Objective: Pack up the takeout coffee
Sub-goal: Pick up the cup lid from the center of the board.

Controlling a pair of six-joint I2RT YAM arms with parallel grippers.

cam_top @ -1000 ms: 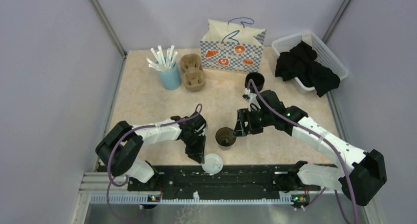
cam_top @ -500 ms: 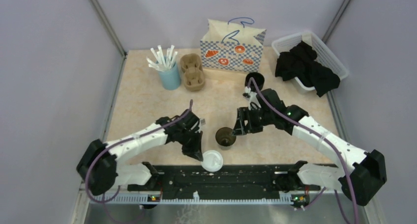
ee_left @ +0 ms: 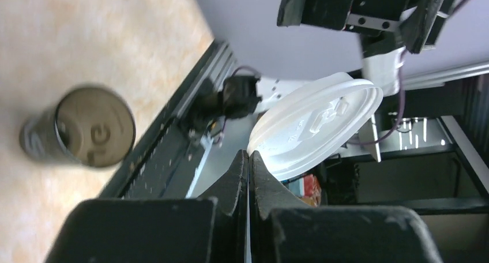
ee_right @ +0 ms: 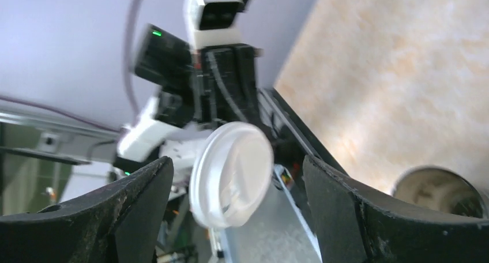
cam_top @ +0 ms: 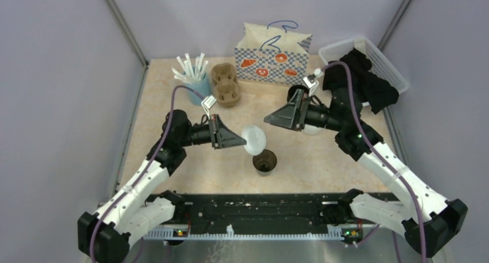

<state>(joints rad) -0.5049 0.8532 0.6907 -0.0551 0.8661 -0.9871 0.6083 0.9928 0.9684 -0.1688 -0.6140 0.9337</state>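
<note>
Pale lilac walls [cam_top: 57, 72] enclose a beige marbled tabletop [cam_top: 311, 159], metal posts [cam_top: 122, 23] at corners

Soft, even light fills the top view, leaving only faint shadows on the surface [cam_top: 311, 159]. Both wrist views are blurred: the cup [ee_left: 86, 133] smears, and the lid [ee_right: 232, 173] looks soft and washed out.

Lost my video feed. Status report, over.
Left gripper shut on white lid, held aloft. Right gripper open, empty. Middle cup uncapped. Nothing between lid and cup.
</note>
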